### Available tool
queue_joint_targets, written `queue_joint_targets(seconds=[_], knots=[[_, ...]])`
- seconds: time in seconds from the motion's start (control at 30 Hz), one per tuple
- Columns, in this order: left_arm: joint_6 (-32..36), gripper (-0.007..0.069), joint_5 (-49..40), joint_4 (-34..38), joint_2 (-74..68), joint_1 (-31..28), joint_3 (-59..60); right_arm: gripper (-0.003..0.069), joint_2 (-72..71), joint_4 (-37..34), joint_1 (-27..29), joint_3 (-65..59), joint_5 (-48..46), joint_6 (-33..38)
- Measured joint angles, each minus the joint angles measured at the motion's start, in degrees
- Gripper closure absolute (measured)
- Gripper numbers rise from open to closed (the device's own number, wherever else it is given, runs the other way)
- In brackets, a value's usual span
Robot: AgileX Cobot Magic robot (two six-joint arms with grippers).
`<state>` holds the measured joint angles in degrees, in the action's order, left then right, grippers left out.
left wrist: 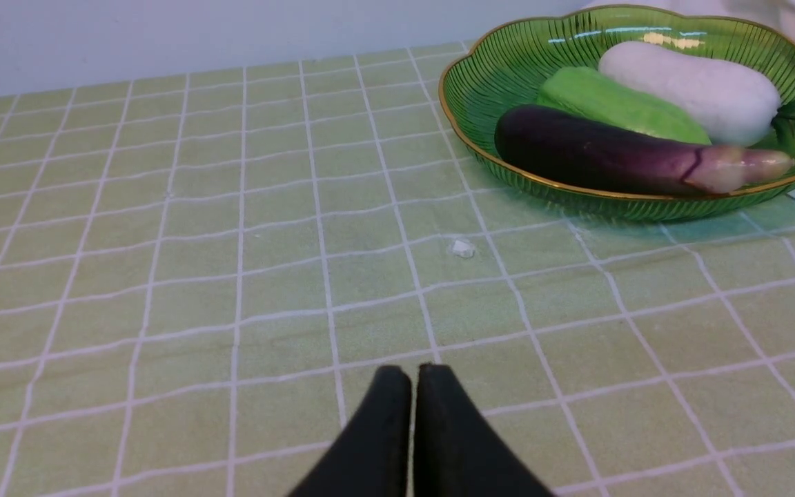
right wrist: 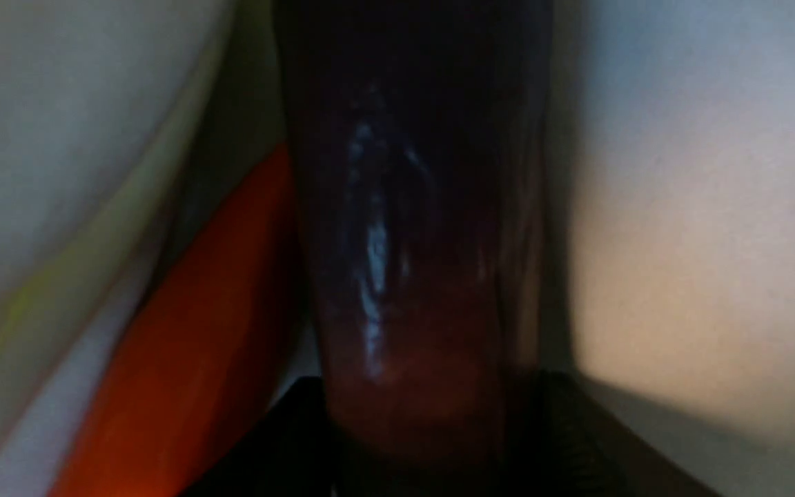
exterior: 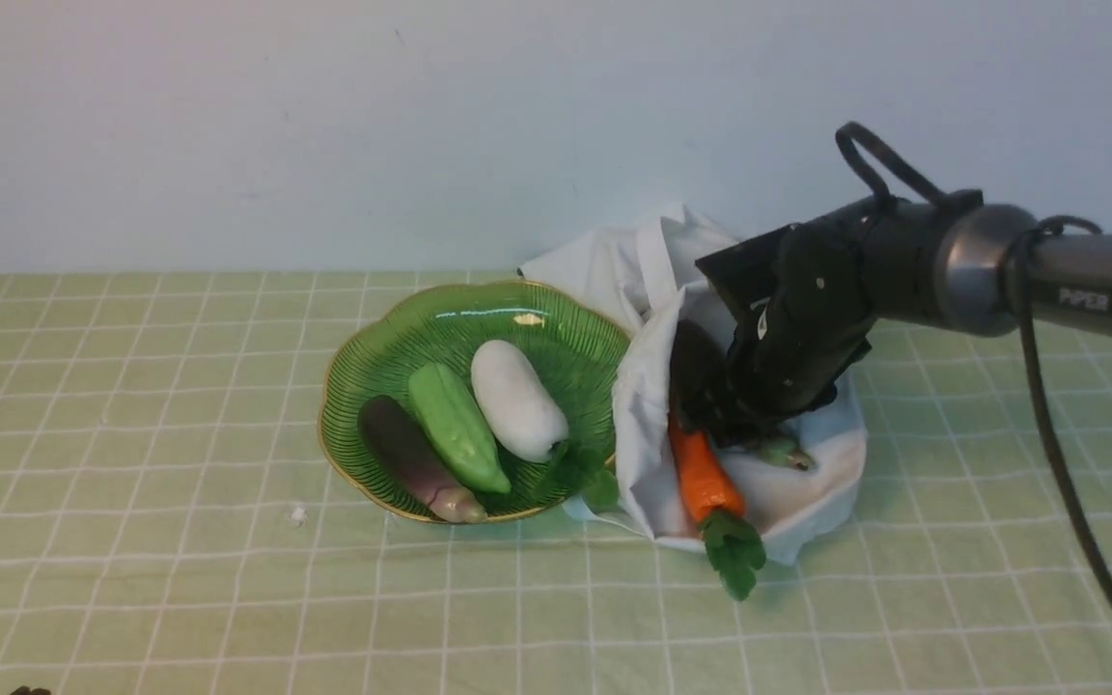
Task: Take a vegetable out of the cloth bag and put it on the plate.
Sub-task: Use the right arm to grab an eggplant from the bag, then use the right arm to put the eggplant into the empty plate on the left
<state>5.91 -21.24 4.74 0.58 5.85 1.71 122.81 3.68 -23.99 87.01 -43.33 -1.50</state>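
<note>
Eggplant seems light, stiff, slippery; we would pinch its middle, just ahead of right gripper; it is part open.

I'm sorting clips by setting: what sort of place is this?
Likely a staged lab tabletop, not a kitchen: a robot arm, a green checked tablecloth and a bare wall behind.

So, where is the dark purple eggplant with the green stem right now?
In the front view, the eggplant lies inside the white cloth bag on the robot's right, beside the orange carrot and right of the green plate.
</note>
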Motion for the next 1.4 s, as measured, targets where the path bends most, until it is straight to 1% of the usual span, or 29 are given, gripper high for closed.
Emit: queue_joint_targets(seconds=[0.1, 0.23, 0.43, 0.5, 0.53, 0.57, 0.6, 0.7, 0.73, 0.8, 0.83, 0.9, 0.93, 0.97, 1.03, 1.13, 1.23, 1.33, 1.4], knots=[[0.0, 0.0629, 0.0, 0.0, 0.0, 0.0, 0.0, 0.0295, 0.6, 0.2, 0.0, 0.1, 0.2, -0.1], [0.0, 0.0629, 0.0, 0.0, 0.0, 0.0, 0.0, 0.035, 0.5, 0.7, 0.0, 1.1, -2.6, -0.1], [0.0, 0.0629, 0.0, 0.0, 0.0, 0.0, 0.0, 0.0351, -3.4, 1.9, 0.0, 4.7, -15.4, 0.6], [0.0, 0.0629, 0.0, 0.0, 0.0, 0.0, 0.0, 0.0351, -7.1, 1.9, 0.0, 5.3, -19.8, 0.8], [0.0, 0.0629, 0.0, 0.0, 0.0, 0.0, 0.0, 0.0351, -7.4, 1.9, 0.0, 5.4, -20.3, 0.8], [0.0, 0.0629, 0.0, 0.0, 0.0, 0.0, 0.0, 0.0351, -10.6, 1.7, 0.0, 5.5, -23.8, 0.9], [0.0, 0.0629, 0.0, 0.0, 0.0, 0.0, 0.0, 0.0351, -12.4, 1.3, 0.0, 5.5, -25.3, 0.9], [0.0, 0.0629, 0.0, 0.0, 0.0, 0.0, 0.0, 0.0351, -17.2, -1.6, 0.0, 5.4, -26.7, 0.8], [0.0, 0.0629, 0.0, 0.0, 0.0, 0.0, 0.0, 0.0351, -17.6, -1.6, 0.0, 5.4, -26.7, 0.8], [0.0, 0.0629, 0.0, 0.0, 0.0, 0.0, 0.0, 0.0351, -21.3, -5.0, 0.0, 3.9, -27.0, 0.8], [0.0, 0.0629, 0.0, 0.0, 0.0, 0.0, 0.0, 0.0351, -24.0, -8.8, -0.5, 2.4, -27.2, 0.8], [0.0, 0.0629, 0.0, 0.0, 0.0, 0.0, 0.0, 0.0351, -25.5, -11.1, -1.0, 1.7, -27.5, 0.8], [0.0, 0.0629, 0.0, 0.0, 0.0, 0.0, 0.0, 0.0351, -27.1, -14.4, -2.1, 0.9, -27.8, 1.5], [0.0, 0.0629, 0.0, 0.0, 0.0, 0.0, 0.0, 0.0351, -27.7, -16.7, -3.3, 0.7, -27.3, 1.9], [0.0, 0.0629, 0.0, 0.0, 0.0, 0.0, 0.0, 0.0351, -27.8, -20.6, -6.0, 0.6, -22.8, 2.8], [0.0, 0.0629, 0.0, 0.0, 0.0, 0.0, 0.0, 0.0351, -25.6, -22.9, -9.8, 0.7, -13.5, 2.3], [0.0, 0.0629, 0.0, 0.0, 0.0, 0.0, 0.0, 0.0351, -20.0, -22.0, -12.0, 2.8, -6.7, -0.1], [0.0, 0.0629, 0.0, 0.0, 0.0, 0.0, 0.0, 0.0351, -14.4, -20.1, -12.3, 6.1, -2.3, -3.3], [0.0, 0.0629, 0.0, 0.0, 0.0, 0.0, 0.0, 0.0351, -6.7, -15.9, -12.3, 11.1, 1.3, -6.9]])
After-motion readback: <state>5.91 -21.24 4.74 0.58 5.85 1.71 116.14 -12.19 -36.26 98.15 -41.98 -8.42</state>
